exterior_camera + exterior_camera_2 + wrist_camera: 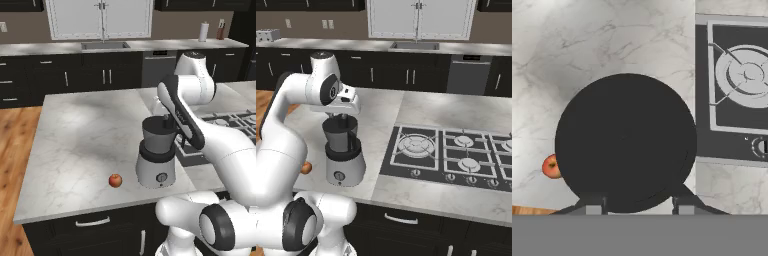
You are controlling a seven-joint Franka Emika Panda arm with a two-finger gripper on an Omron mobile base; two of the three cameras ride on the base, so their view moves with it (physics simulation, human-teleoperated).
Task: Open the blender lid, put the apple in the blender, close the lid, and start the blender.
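The pincer [632, 207] hangs spread above the lid [626, 142] on the blender [156, 159]; it should descend centred, then pinch the lid.

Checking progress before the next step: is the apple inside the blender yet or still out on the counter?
Out. The apple lies on the marble counter beside the blender, and peeks past the blender lid in the hand view.
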